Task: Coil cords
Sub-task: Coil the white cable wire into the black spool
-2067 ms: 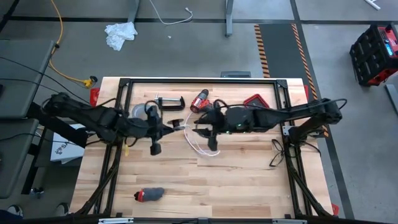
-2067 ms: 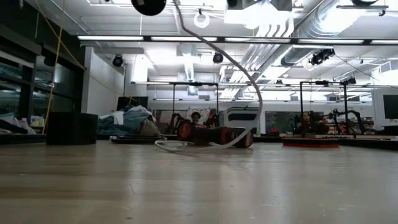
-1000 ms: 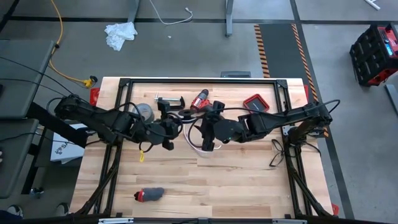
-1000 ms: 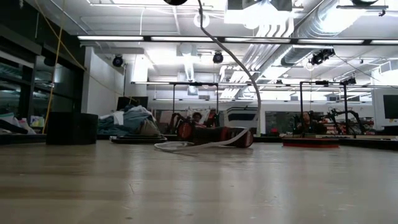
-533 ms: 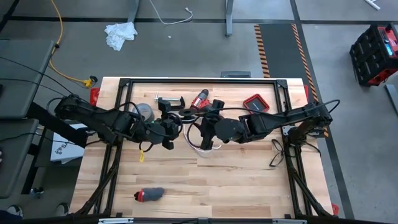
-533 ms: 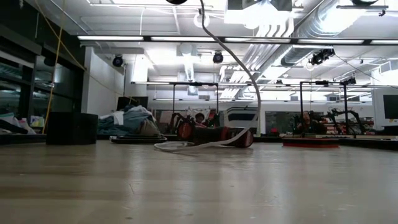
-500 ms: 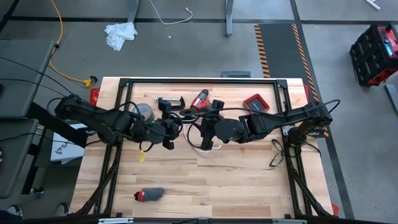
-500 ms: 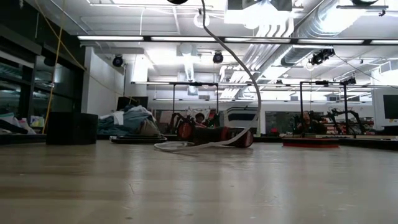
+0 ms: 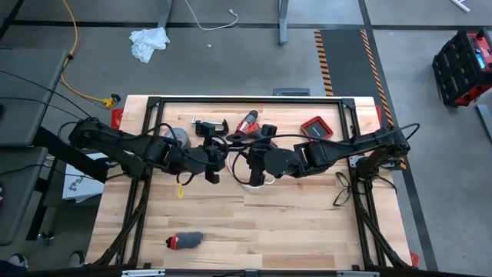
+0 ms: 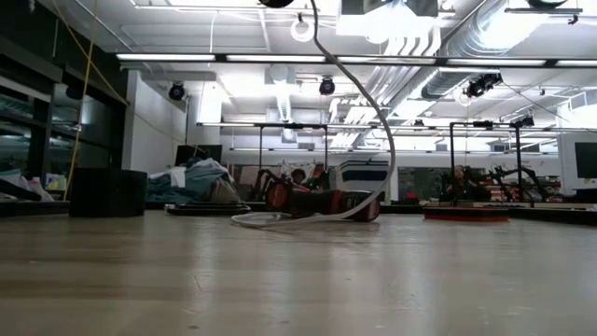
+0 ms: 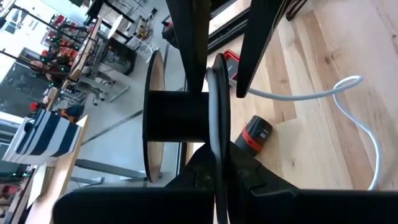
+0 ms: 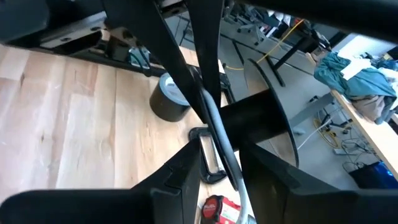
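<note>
The cord is a thin white cable whose loops (image 9: 244, 183) lie on the table. One stretch (image 10: 378, 112) rises in an arc to a small black disc-ended spool (image 11: 177, 115) held high over mid-table. My left gripper (image 11: 217, 168) (image 9: 217, 158) is shut on the spool. My right gripper (image 12: 222, 152) (image 9: 247, 158) faces it from the right, open. Its fingers stand either side of the cable (image 12: 214, 124) next to the spool, with gaps showing. My left gripper pinches the rim of one spool flange (image 11: 219, 140) between its two fingers. It comes from the table's left, slanting a little downward. The flange stands edge-on between the fingers. The spool is lifted clear of the table, and the cable hangs from it.
At the back of the table are a grey tape roll (image 9: 177, 137), a black clamp (image 9: 207, 125), a red drill (image 9: 247, 123) and a red tray (image 9: 314, 127). A red-and-grey item (image 9: 184, 241) lies near the front edge. A black frame (image 9: 246, 100) borders the table.
Both grippers have stayed close together at the spool. The cable's hanging arc has swung slightly sideways in the low view, while the loops on the table have kept their place.
</note>
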Robot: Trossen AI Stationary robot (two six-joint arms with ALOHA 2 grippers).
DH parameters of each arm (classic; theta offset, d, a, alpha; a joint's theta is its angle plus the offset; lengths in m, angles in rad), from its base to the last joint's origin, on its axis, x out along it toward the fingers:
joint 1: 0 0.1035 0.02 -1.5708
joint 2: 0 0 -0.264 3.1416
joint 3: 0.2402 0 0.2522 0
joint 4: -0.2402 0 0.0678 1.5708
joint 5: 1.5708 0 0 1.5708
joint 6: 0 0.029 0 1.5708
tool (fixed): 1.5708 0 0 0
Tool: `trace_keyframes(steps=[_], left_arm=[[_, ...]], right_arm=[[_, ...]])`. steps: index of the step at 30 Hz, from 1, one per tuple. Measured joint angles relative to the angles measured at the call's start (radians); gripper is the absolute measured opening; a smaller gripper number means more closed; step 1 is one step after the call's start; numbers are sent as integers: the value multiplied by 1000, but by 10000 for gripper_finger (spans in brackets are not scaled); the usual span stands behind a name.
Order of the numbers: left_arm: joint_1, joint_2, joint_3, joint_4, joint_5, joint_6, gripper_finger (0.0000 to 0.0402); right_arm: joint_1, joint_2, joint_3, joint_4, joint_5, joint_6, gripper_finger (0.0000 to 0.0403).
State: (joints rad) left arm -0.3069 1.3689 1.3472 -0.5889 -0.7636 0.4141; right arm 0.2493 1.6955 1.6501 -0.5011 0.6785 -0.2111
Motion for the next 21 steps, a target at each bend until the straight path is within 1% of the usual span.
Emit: trace_keyframes(steps=[4,6,8,11,12,15,17,21], left_arm=[[0,0,0,2,1,0,2],[-1,0,0,5,3,0,2],[-1,0,0,5,9,0,2],[0,-1,0,7,16,-1,2],[0,-1,0,7,18,-1,2],[0,-1,0,7,18,-1,2],[0,-1,0,9,18,-1,3],[-1,-1,0,24,16,12,23]], right_arm=[[0,0,0,-4,0,0,103],[0,0,0,-4,1,0,92],[0,0,0,-4,3,0,68],[0,0,0,-11,0,1,19],[0,1,0,-12,-3,1,12],[0,1,0,-12,-8,4,18],[0,1,0,-14,-11,18,12],[0,1,0,-20,-11,57,6]])
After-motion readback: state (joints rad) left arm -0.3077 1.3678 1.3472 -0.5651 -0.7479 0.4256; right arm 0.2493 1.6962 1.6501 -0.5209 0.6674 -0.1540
